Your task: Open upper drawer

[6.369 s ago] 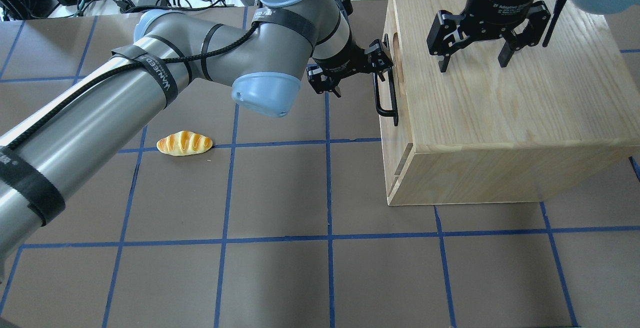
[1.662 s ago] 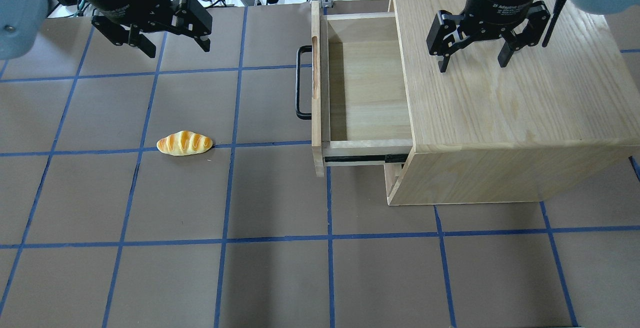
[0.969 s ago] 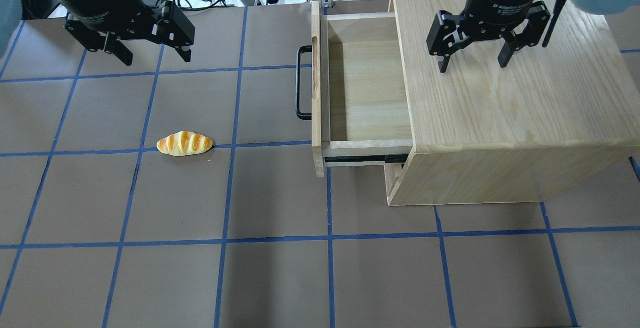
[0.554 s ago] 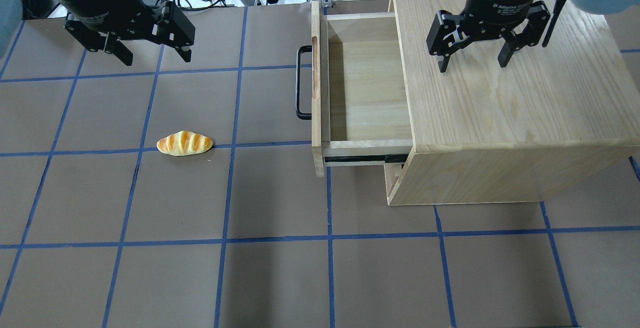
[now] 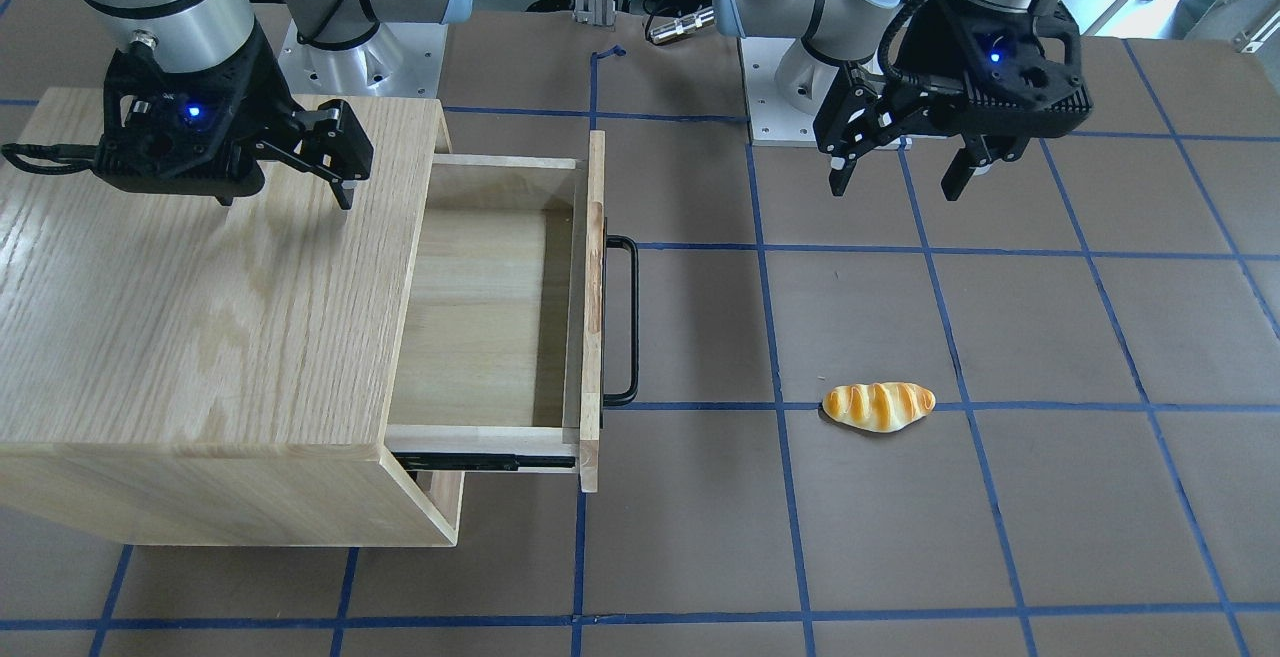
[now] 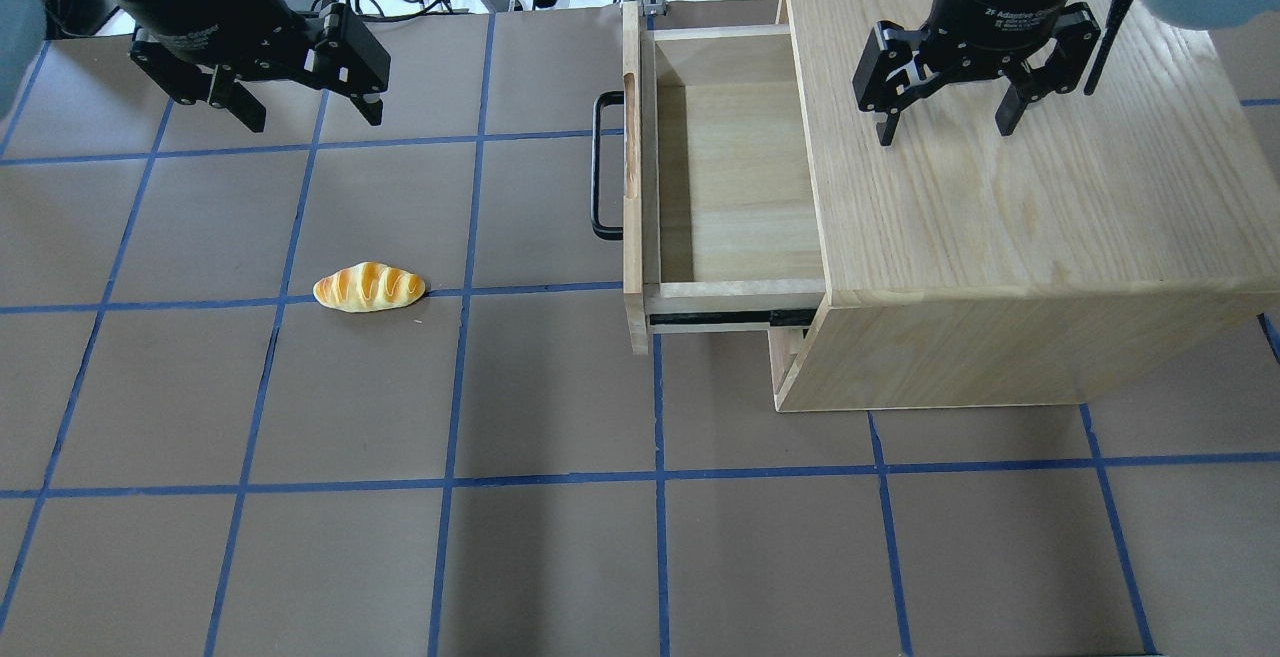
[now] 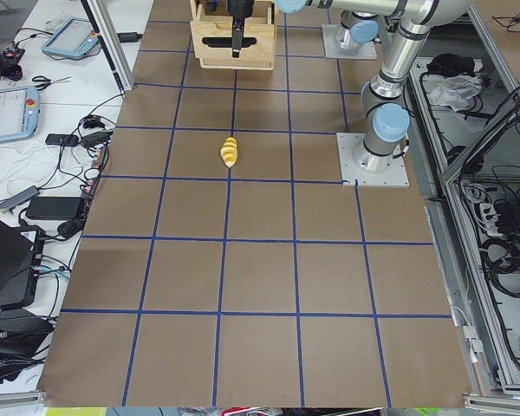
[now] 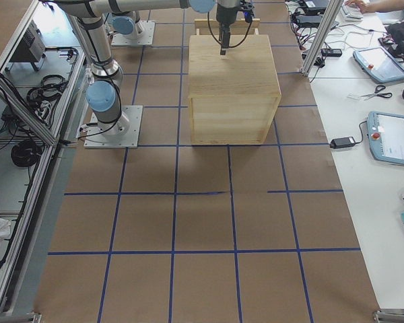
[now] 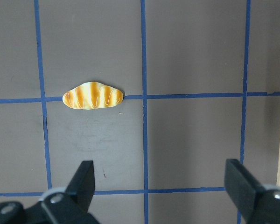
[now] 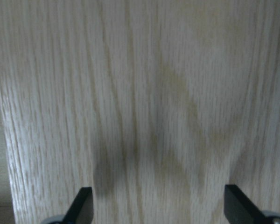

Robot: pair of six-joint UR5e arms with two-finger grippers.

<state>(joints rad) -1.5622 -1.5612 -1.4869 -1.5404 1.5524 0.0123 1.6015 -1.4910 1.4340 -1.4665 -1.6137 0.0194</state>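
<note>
ok, the upper drawer [image 6: 735,177] sits pulled well out of the cabinet [image 6: 1050,227] with its handle [image 6: 598,165] free, so i'd call the pull done. what's left for you is a clean park: hold the left gripper [image 6: 312,117] high and well apart from the handle so nothing nudges the front shut, and don't dip toward the bread roll [image 6: 369,287]. left arm hangs over the mat's far-left corner, claw pointing down, wide, holding nothing. right gripper [image 6: 945,129] hovers just above the cabinet top, also wide and empty.

Upper drawer [image 6: 738,187] juts from cabinet [image 6: 1000,237]; bread roll [image 6: 368,288] on table [image 6: 500,537], well apart.
</note>
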